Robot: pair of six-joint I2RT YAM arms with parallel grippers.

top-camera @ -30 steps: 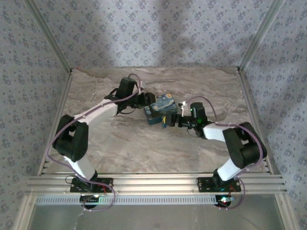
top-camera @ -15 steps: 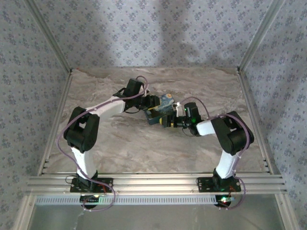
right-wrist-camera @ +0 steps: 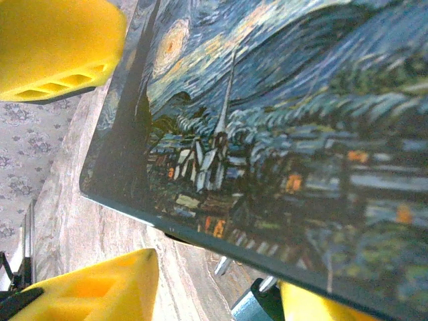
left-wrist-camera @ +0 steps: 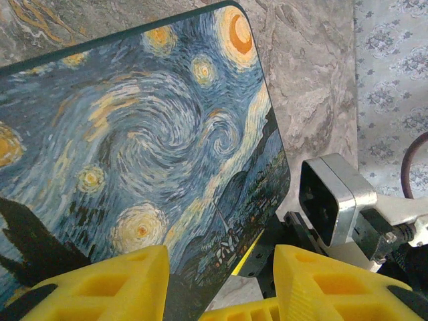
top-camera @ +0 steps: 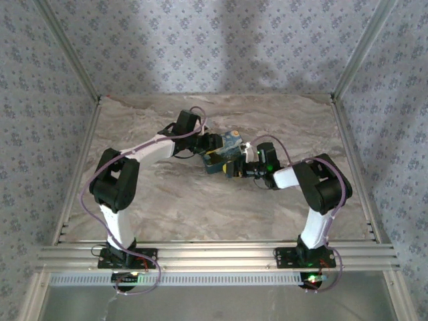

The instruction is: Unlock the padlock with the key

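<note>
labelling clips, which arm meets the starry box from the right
The right arm, whose wrist lies right of the box; the left arm reaches in from the far left.

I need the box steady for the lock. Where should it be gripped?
Probably pinch the box across its thin depth, coming in edge-on at a corner: the printed face is flat and broad, while its slim edge can pass between the jaws.
</note>
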